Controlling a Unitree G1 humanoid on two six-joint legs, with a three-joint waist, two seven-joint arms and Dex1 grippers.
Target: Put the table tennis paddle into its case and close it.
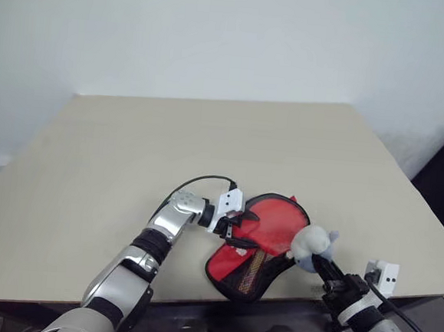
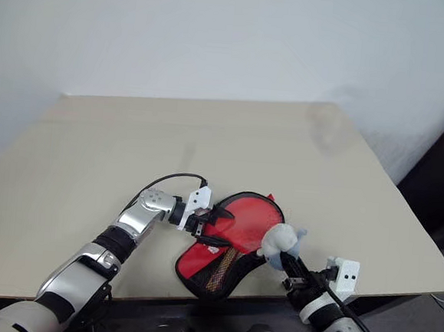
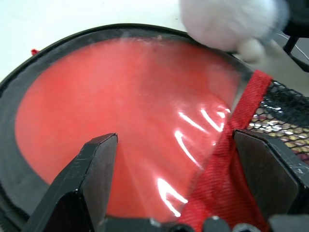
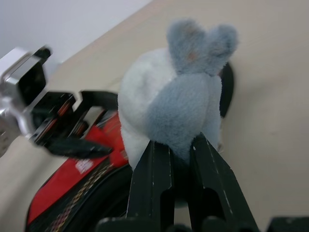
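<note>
- The left gripper [image 1: 231, 230] sits at the left edge of the case [image 1: 256, 245], jaws spread wide, one finger [image 3: 89, 179] over the clear plastic face and the other by the red fabric strip and mesh. Whether it presses down or only hovers I cannot tell.
- The case lies near the front edge of the table [image 1: 208, 142], round end away from the robot, narrow end toward it. It looks soft and light; the plastic half is glossy and probably slippery, so the black edging or the fabric strip seems the better place to pin it.
- The table tennis paddle [image 3: 120, 125] shows as a red disc under the clear plastic, so it appears to be inside already. It is rigid and should give the pouch shape while the zip runs.
- The right gripper [image 4: 181, 159] is clenched on a small grey-and-white plush charm [image 1: 312, 244] at the case's right side, likely the zip pull. It is squashy, so a grip low at its root should transmit the pull best.
</note>
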